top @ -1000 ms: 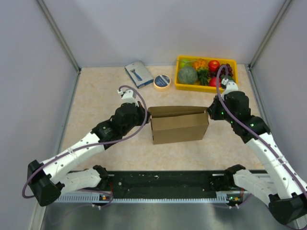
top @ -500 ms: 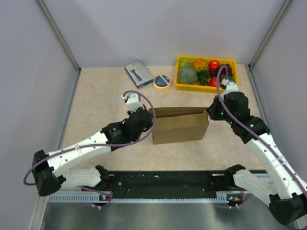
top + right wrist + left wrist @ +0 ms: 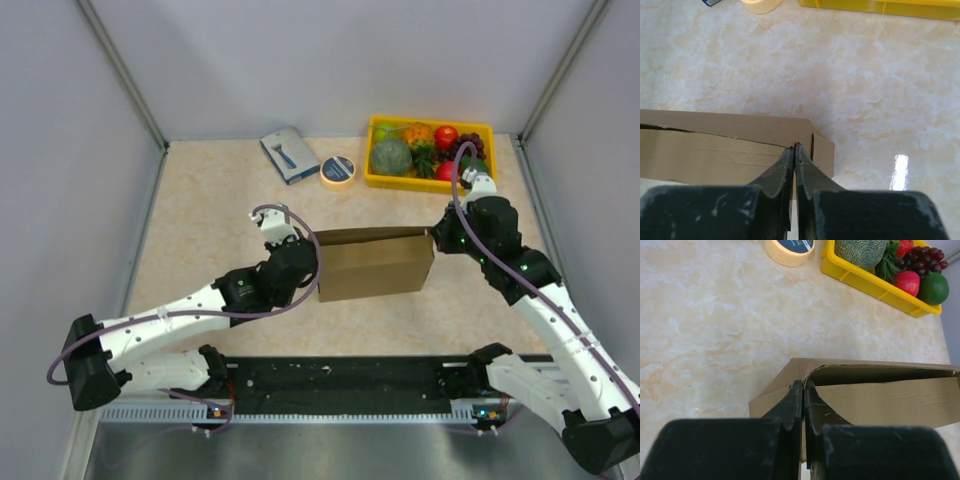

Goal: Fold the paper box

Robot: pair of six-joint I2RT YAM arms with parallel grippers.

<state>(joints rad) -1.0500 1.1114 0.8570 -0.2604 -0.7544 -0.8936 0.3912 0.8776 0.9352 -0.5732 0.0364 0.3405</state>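
The paper box (image 3: 375,265) is a plain brown carton lying lengthwise in the middle of the table, its top flap lowered with a narrow dark gap along the back. My left gripper (image 3: 312,262) is at the box's left end. In the left wrist view the gripper (image 3: 803,385) is shut on the left end panel of the box (image 3: 890,402). My right gripper (image 3: 437,238) is at the box's back right corner. In the right wrist view the gripper (image 3: 794,148) is shut on the cardboard edge at that corner of the box (image 3: 705,155).
A yellow fruit tray (image 3: 430,183) stands at the back right, close behind my right arm. A tape roll (image 3: 338,169) and a blue-grey packet (image 3: 289,153) lie at the back centre. A black rail (image 3: 340,385) runs along the near edge.
My left gripper has turned a little at the box's left end and stayed closed there. The top flap was already down, and the opening is about as narrow as before. The right arm barely moved.
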